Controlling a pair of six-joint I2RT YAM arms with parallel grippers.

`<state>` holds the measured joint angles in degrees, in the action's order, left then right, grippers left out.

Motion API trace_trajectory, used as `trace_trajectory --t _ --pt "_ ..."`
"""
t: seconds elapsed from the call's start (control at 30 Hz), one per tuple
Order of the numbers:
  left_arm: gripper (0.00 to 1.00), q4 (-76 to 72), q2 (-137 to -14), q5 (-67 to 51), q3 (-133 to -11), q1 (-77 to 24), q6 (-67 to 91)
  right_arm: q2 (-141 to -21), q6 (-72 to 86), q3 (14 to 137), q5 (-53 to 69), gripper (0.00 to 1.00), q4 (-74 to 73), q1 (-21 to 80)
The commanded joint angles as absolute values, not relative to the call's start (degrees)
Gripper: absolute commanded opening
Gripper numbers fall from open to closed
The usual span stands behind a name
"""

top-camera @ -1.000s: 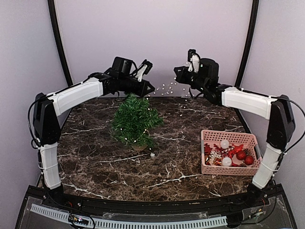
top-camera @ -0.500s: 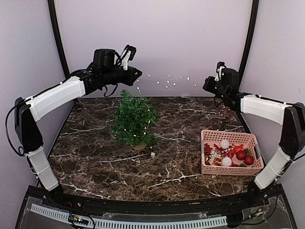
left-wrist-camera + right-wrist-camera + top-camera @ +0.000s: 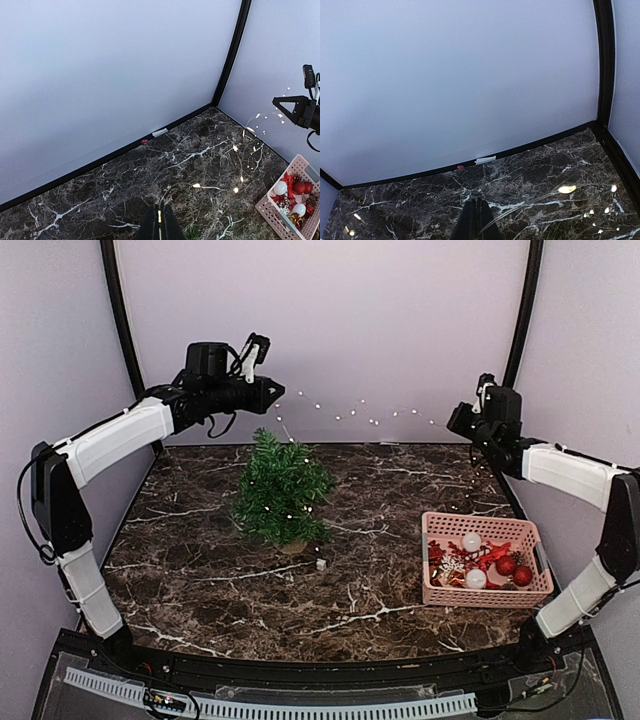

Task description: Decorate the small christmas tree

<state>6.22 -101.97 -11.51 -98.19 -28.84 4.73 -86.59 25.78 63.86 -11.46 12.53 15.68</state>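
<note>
The small christmas tree point(image 3: 282, 490) stands upright on the dark marble table point(image 3: 200, 570), left of centre, with tiny lit dots scattered in its branches. A thin wire string of lights point(image 3: 355, 412) hangs in a shallow arc in the air behind and above it. My left gripper point(image 3: 274, 392) is shut on one end, above the treetop; a lit bulb shows between its fingers point(image 3: 154, 225). My right gripper point(image 3: 458, 421) is shut on the other end at the far right, and the wire point(image 3: 530, 207) runs off rightward from its fingers point(image 3: 470, 220). The left wrist view shows the right gripper point(image 3: 281, 103) with bulbs dangling under it.
A pink basket point(image 3: 487, 530) at the right front holds white and red baubles and red ornaments point(image 3: 478, 562). A small white piece point(image 3: 320, 564) lies on the table in front of the tree. Purple walls close the back and sides.
Both arms have swung apart, the left toward the left and the right toward the right wall. The string of lights between them has been drawn out longer above the tree.
</note>
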Motion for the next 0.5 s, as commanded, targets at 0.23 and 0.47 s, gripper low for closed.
trace_trajectory --t 0.23,0.47 --pt "0.0 8.74 -107.3 -22.94 -105.27 -25.23 3.04 -79.75 26.57 64.4 -3.01 0.0 14.52 19.89" --pt "0.0 8.18 -108.56 -24.88 -105.47 -23.99 2.11 -78.56 26.05 66.41 -1.43 0.0 14.24 26.16"
